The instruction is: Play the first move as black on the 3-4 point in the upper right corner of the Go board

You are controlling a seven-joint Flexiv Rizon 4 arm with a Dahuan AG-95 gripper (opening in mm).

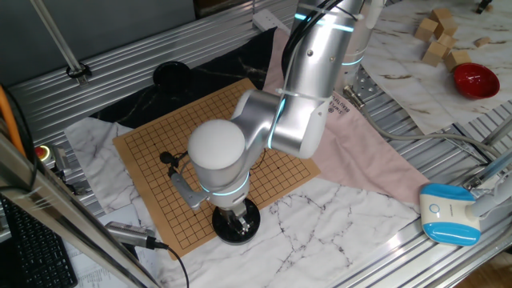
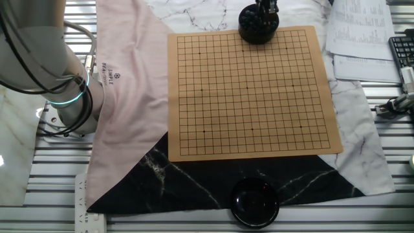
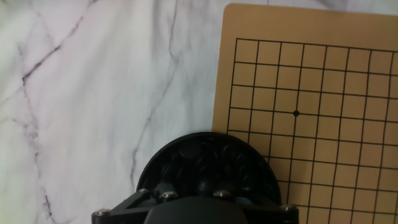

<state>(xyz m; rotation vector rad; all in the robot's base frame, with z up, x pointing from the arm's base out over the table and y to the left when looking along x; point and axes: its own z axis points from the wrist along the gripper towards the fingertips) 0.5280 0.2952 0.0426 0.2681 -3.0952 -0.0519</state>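
The tan wooden board (image 2: 252,90) with its black grid lies flat on the cloths and carries no stones; it also shows in both fixed views (image 1: 152,168) and the hand view (image 3: 323,124). A round black bowl of black stones (image 3: 205,165) sits at the board's edge (image 1: 238,224), (image 2: 259,27). My gripper (image 1: 232,210) is pointing straight down above this bowl (image 2: 265,9). In the hand view its dark fingertips merge with the stones, but the jaws are partly open.
A second round black bowl (image 2: 255,200) stands off the opposite edge of the board (image 1: 170,74). A pink cloth (image 2: 129,97) lies beside the board under the arm's base. Papers (image 2: 362,32), a red bowl (image 1: 474,80), wooden blocks (image 1: 436,36) and a blue-white device (image 1: 448,212) lie around.
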